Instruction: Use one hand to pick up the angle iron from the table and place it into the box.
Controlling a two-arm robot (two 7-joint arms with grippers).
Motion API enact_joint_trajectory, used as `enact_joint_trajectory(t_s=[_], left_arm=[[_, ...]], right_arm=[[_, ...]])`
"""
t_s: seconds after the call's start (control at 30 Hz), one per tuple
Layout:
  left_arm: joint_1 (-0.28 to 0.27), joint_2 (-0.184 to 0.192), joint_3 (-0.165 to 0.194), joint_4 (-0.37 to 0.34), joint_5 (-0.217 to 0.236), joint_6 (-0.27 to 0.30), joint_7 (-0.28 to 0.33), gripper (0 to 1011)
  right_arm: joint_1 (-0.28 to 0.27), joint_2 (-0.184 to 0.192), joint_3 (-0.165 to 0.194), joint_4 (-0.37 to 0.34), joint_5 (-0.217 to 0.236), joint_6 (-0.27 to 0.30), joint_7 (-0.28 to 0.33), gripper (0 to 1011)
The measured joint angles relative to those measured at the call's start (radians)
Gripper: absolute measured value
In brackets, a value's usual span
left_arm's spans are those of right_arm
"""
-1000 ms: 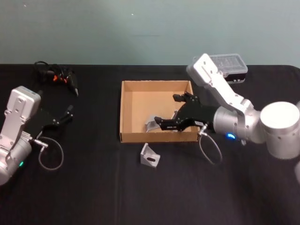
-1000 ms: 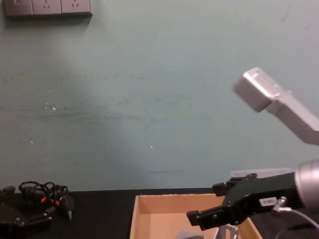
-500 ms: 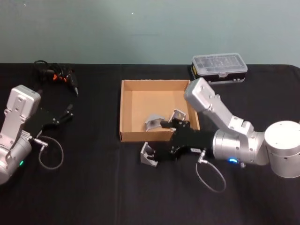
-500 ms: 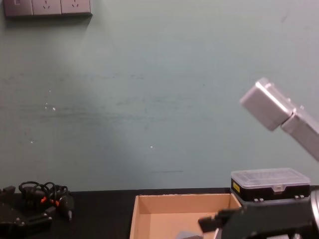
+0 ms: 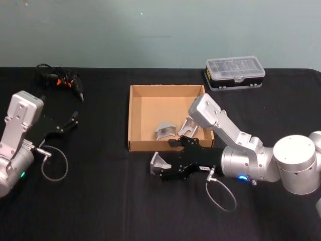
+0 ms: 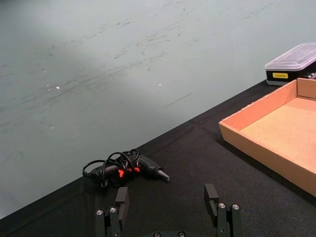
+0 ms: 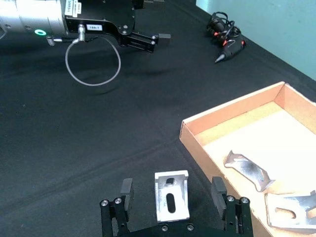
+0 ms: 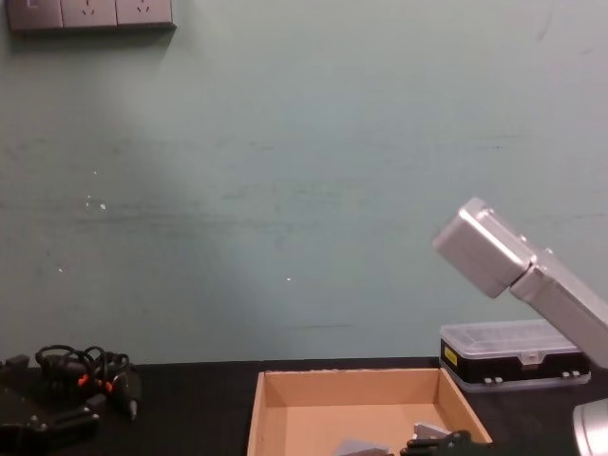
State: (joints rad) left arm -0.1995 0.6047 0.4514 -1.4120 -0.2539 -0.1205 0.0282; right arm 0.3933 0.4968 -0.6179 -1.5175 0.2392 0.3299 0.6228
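Table [image 5: 100, 201], right end effector [image 5: 167, 160] part-covering angle iron [image 5: 156, 163]

Right gripper [image 5: 168, 161] is down low just in front of the box [image 5: 130, 120], by its near wall, fingers spread wide. Its silver arm angles in from the box's right side. Left gripper [image 5: 73, 121] sits parked well off to the left of the box, fingers apart too.
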Motion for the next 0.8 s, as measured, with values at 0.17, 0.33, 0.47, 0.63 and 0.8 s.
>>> enact_joint_trajectory(t_s=[0.17,0.33,0.47,0.63,0.8], left_arm=[[0.0,0.0,0.0,0.0,0.0,0.0,0.0,1000],[0.0,0.0,0.0,0.0,0.0,0.0,0.0,1000],[0.0,0.0,0.0,0.0,0.0,0.0,0.0,1000],[0.0,0.0,0.0,0.0,0.0,0.0,0.0,1000],[0.0,0.0,0.0,0.0,0.0,0.0,0.0,1000]], right_arm=[[0.011,-0.01,-0.013,0.028,0.003,-0.003,-0.006,1000],[0.017,-0.017,-0.023,0.044,0.003,-0.006,-0.008,1000],[0.02,-0.023,-0.03,0.054,0.002,-0.008,-0.011,1000],[0.024,-0.034,-0.037,0.072,0.001,-0.011,-0.017,1000],[0.027,-0.043,-0.041,0.091,-0.001,-0.014,-0.021,1000]])
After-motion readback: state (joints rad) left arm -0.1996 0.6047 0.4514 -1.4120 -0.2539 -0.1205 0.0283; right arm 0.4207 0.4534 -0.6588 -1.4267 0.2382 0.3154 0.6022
